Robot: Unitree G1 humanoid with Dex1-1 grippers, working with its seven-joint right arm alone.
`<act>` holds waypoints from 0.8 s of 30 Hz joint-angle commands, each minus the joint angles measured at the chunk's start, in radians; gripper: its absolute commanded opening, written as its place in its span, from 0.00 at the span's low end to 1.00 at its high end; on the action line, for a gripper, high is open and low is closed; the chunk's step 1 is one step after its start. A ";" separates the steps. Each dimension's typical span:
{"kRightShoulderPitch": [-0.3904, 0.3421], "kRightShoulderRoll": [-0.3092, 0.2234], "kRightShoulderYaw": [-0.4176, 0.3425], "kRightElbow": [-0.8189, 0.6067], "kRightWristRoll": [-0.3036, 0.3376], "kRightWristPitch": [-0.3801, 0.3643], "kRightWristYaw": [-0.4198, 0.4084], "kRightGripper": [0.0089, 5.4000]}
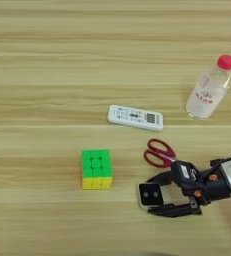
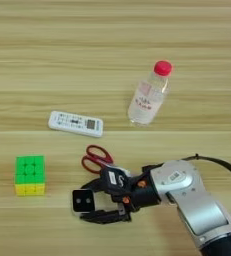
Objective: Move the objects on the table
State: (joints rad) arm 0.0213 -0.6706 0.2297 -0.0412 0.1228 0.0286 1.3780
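The tiny white box with a black face [image 1: 150, 194] lies on the table [image 1: 47, 75] at the front right. My right gripper [image 1: 152, 196] reaches in from the right and is opening around it, one black finger [image 1: 159, 178] along its far side and the other [image 1: 174, 210] along its near side. The green and yellow puzzle cube [image 1: 97, 169] sits to the box's left, apart from it. A clear bottle with a red cap [image 1: 209, 90] stands upright at the far right.
A white remote control [image 1: 135, 117] lies in the middle, beyond the cube. Red-handled scissors [image 1: 159, 152] rest just behind the gripper, their blades hidden under it. The silver forearm [image 2: 197, 200] crosses the bottom right corner.
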 commanded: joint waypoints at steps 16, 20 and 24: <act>-0.080 -0.021 -0.121 -0.095 0.156 0.027 -0.037 0.81; -0.109 -0.009 -0.165 -0.098 0.217 0.068 -0.053 0.89; -0.120 -0.006 -0.189 -0.089 0.252 0.097 -0.060 0.98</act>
State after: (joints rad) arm -0.0426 -0.6570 0.0878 -0.1080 0.3439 0.1188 1.3587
